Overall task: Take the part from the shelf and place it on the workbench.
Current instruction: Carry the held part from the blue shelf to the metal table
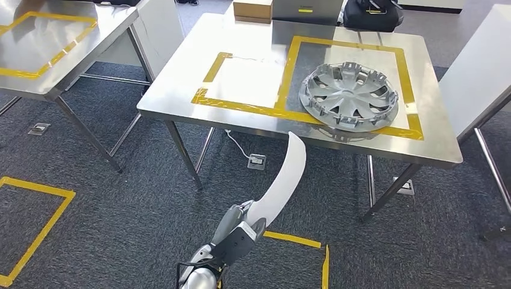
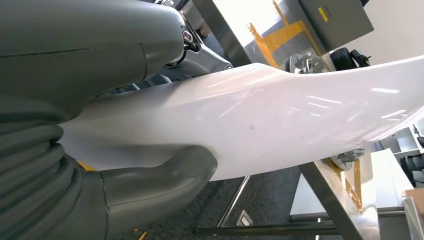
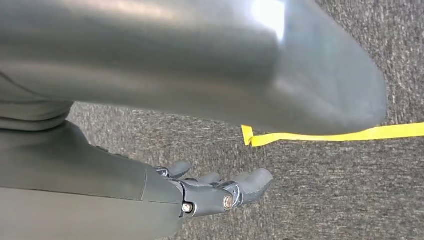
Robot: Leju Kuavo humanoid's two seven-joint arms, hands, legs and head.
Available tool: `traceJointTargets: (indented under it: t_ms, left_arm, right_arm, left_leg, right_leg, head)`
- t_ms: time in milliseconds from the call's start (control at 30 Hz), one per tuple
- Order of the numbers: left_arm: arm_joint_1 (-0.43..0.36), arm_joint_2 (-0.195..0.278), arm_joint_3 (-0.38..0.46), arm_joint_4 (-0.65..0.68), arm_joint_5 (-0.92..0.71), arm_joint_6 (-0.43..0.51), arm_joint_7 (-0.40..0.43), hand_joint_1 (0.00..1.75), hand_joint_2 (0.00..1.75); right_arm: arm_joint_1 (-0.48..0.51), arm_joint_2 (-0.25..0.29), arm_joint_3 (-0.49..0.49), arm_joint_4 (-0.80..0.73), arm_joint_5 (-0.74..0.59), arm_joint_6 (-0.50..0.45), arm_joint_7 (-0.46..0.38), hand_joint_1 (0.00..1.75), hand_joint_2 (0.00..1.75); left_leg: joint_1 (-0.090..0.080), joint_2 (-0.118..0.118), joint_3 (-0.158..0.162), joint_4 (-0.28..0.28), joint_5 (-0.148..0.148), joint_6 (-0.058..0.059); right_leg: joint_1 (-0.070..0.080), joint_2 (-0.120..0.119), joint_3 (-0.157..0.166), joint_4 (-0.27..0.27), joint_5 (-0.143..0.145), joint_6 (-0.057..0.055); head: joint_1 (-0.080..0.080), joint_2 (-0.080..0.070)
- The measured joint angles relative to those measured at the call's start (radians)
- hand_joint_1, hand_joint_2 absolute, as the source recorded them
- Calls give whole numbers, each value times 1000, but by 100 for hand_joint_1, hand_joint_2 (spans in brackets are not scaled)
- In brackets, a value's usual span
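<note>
The long, curved white plastic part [image 1: 282, 180] rises from the left robot hand [image 1: 241, 232], which grips its lower end, tip pointing toward the steel tabletop [image 1: 181, 90]. The right robot hand [image 3: 220, 192] hangs empty, fingers loosely apart.

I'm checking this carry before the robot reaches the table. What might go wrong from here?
1. The left hand holds the long white part at one end only, so it may swing or slip.
2. Its free tip is near the workbench edge and may strike it.
3. The hubcap fills one taped square, so setting the part there risks a knock.
</note>
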Motion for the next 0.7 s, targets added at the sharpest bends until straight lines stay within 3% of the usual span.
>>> traceJointTargets:
  t_ms: [100, 167, 200, 267, 300, 333, 400, 433, 500, 567, 633, 667, 700]
  left_arm:
    - [-3, -2, 0, 3, 0, -2, 0, 175, 175]
    - [-2, -2, 0, 7, 0, -3, 1, 175, 175]
    - [-2, -2, 0, 9, 0, -3, 1, 175, 175]
    - [-2, -1, 0, 10, 0, -4, 0, 175, 175]
    - [-3, -1, 0, 10, 0, -4, 0, 175, 175]
    - [-3, 0, 0, 10, -1, -4, 0, 175, 175]
    - [-5, 0, 0, 11, -4, -5, -2, 175, 175]
    - [-6, 0, 0, 11, -5, -5, -3, 175, 175]
    - [-8, -1, 0, 10, -6, -4, -5, 175, 175]
    - [-9, -1, 0, 12, -7, -4, -7, 175, 175]
    - [-8, 0, 0, 16, -8, -4, -7, 175, 175]
    - [-7, 0, 0, 17, -8, -4, -8, 175, 175]
    - [-7, 0, 0, 19, -8, -3, -8, 175, 175]
  right_arm:
    - [1, 0, 0, 0, 2, 0, 0, 0, 0]
    - [3, -1, 0, 0, 3, 0, 1, 0, 0]
    - [4, -2, 0, 0, 4, 0, 1, 0, 0]
    - [4, -4, 0, 0, 4, 0, 1, 0, 0]
    - [3, -2, 0, 1, 5, 1, 1, 0, 0]
    - [1, -1, 0, 1, 4, 1, 1, 0, 0]
    - [0, 1, 0, 1, 5, 1, 2, 0, 0]
    - [0, 0, 0, 1, 5, 1, 2, 0, 0]
    - [1, -1, 0, 0, 5, 1, 3, 0, 0]
    - [-1, -1, 0, 0, 5, 1, 2, 0, 0]
    - [-2, -1, 0, 0, 5, 1, 3, 0, 0]
    - [-1, -1, 0, 0, 5, 1, 3, 0, 0]
    - [0, -1, 0, 0, 5, 0, 3, 0, 0]
  left_leg:
    - [10, 17, 12, -15, 6, -2]
    - [17, 31, 13, -11, 0, -12]
    - [23, 37, 14, -5, -6, -20]
    - [37, 51, 15, 17, -26, -42]
    - [41, 57, 13, 31, -39, -55]
    - [42, 62, 12, 41, -50, -66]
    - [40, 69, 16, 46, -64, -79]
    - [41, 70, 22, 43, -67, -83]
    - [44, 50, 19, 66, -90, -85]
    - [36, 16, -34, 176, -150, -75]
    - [21, 3, -115, 318, -201, -60]
    - [15, 1, -141, 353, -202, -50]
    - [8, -1, -149, 350, -182, -38]
  right_leg:
    - [-11, 0, -89, 159, -71, 18]
    - [-25, -2, -137, 230, -78, 34]
    - [-32, -4, -133, 209, -53, 43]
    - [-45, -26, -81, 93, 14, 64]
    - [-49, -37, -58, 42, 35, 67]
    - [-49, -44, -48, 18, 38, 60]
    - [-45, -38, -52, 25, 24, 29]
    - [-44, -29, -54, 31, 19, 15]
    - [-42, -14, -52, 34, 15, 0]
    - [-37, 1, -50, 32, 14, -12]
    - [-27, 21, -49, 31, 13, -20]
    - [-21, 32, -48, 32, 12, -23]
    - [-15, 43, -46, 32, 12, -25]
  head:
    - [6, 0]
    - [6, 0]
    - [6, 0]
    - [7, 0]
    - [11, 0]
    - [13, 0]
    - [12, 0]
    - [5, 0]
    - [-1, 0]
    - [-7, 0]
    - [-10, 0]
    - [-11, 0]
    - [-11, 0]
